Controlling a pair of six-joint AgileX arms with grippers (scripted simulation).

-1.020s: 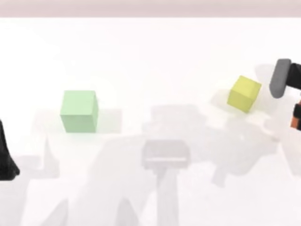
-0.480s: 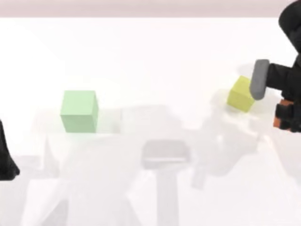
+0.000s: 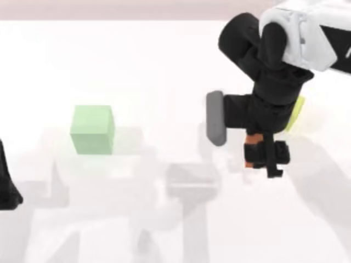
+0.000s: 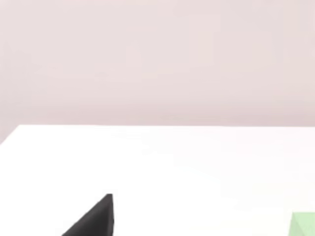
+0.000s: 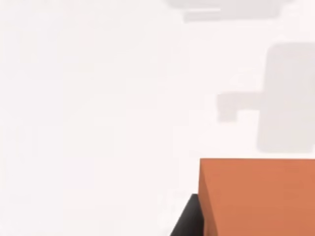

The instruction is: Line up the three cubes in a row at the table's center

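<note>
Your right gripper (image 3: 263, 156) is closing on the orange cube (image 3: 250, 154), carrying it above the table (image 3: 164, 66), to the right of the green cube (image 3: 92, 129) and well apart from it. The right wrist view is showing the orange cube (image 5: 256, 196) filling one corner with a dark finger (image 5: 187, 219) beside it. The yellow cube (image 3: 296, 112) is peeking out from behind the arm, farther right of the green cube. Your left gripper (image 4: 93, 221) is sitting parked to the left of the green cube; I cannot tell how its fingers stand. The cubes are looking rigid, matte and probably light, so you are best pinching each one across two opposite flat faces, near mid-height, without squeezing hard.
</note>
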